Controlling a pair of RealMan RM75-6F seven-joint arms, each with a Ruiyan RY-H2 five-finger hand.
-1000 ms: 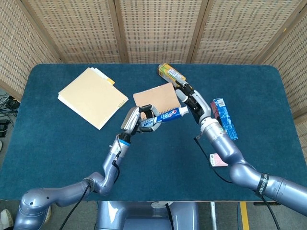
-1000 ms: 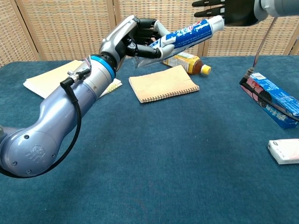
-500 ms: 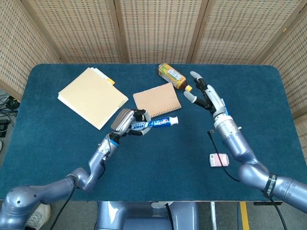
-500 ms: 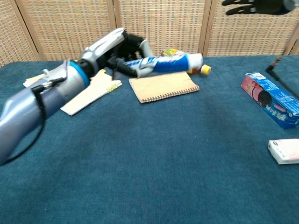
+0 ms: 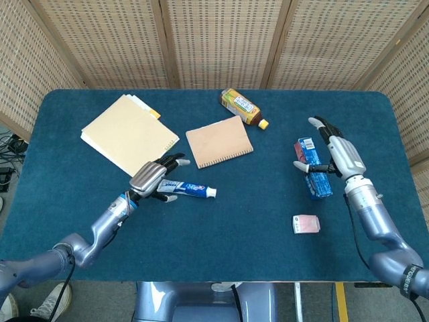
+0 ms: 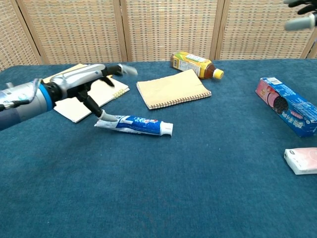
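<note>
1. The blue-and-white toothpaste tube [image 5: 186, 190] [image 6: 134, 125] lies flat on the dark blue carpeted surface [image 5: 234, 221] [image 6: 198, 188], its white cap pointing toward my right and its crimped tail under my left hand [image 5: 153, 177] [image 6: 84, 84].
2. My left hand hovers over that tail end with its fingers [image 6: 105, 116] spread apart; one fingertip comes down right at the tail, and I cannot tell whether it touches. I have hold of nothing there.
3. Just behind my left hand lies the pale cream folder stack [image 5: 129, 135] [image 6: 74, 101].
4. Beyond the tube lies the tan spiral-bound notebook [image 5: 219, 141] [image 6: 173, 88], apart from it, and further back the amber bottle with a yellow label and yellow cap [image 5: 242, 106] [image 6: 196, 65] lies on its side.
5. My right hand [image 5: 335, 153] is well apart from the tube, raised over the blue-and-red biscuit box [image 5: 312, 168] [image 6: 287, 106], fingers [image 5: 301, 165] spread and holding nothing. In the chest view only its blurred fingertips show at the top right corner.
6. Nearer the front edge, below the box, sits the small pink-and-white packet [image 5: 305, 224] [image 6: 301, 160].
</note>
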